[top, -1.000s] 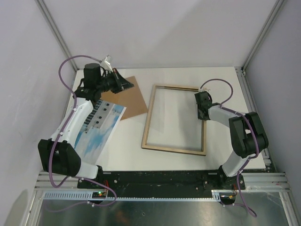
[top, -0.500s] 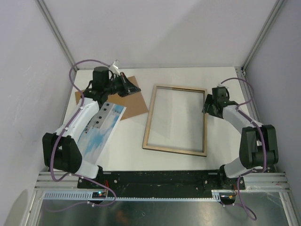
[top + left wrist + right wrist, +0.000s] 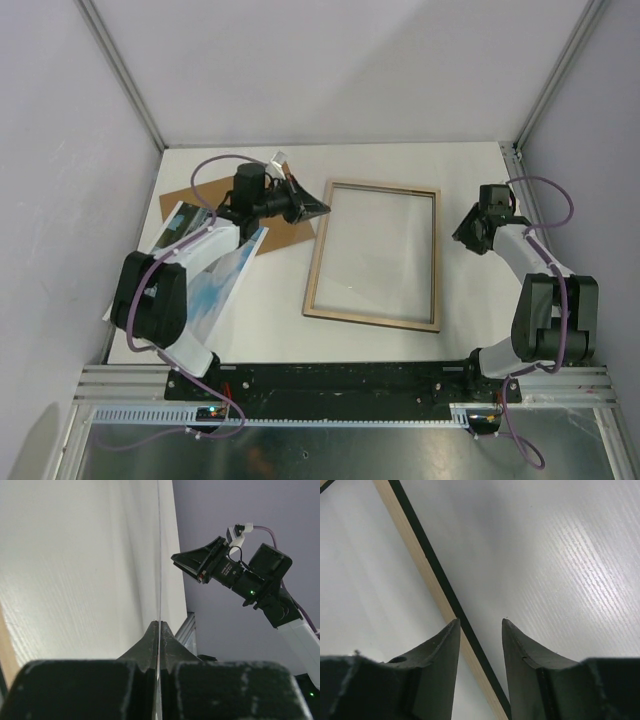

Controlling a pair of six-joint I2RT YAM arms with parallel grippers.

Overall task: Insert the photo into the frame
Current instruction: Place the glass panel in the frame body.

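The frame (image 3: 320, 260) lies flat mid-table, light wood side up; its wood and black edge shows in the right wrist view (image 3: 427, 587). The photo (image 3: 205, 290) lies at the left, partly under the left arm. My left gripper (image 3: 322, 209) sits at the frame's upper left edge, turned on its side. In its wrist view it (image 3: 159, 622) is shut on a thin clear sheet (image 3: 159, 555) seen edge-on. My right gripper (image 3: 466, 234) is open and empty just right of the frame; in its wrist view it (image 3: 480, 622) hovers over the frame's right edge.
A plain brown backing board (image 3: 285, 232) lies between the photo and the frame, partly under the left arm. Grey walls with metal posts (image 3: 120, 75) close in the table on three sides. The right arm (image 3: 240, 572) shows in the left wrist view.
My left gripper has swung right from over the backing board to the frame's upper left edge. My right gripper has moved up and a little to the right at the frame's right edge.
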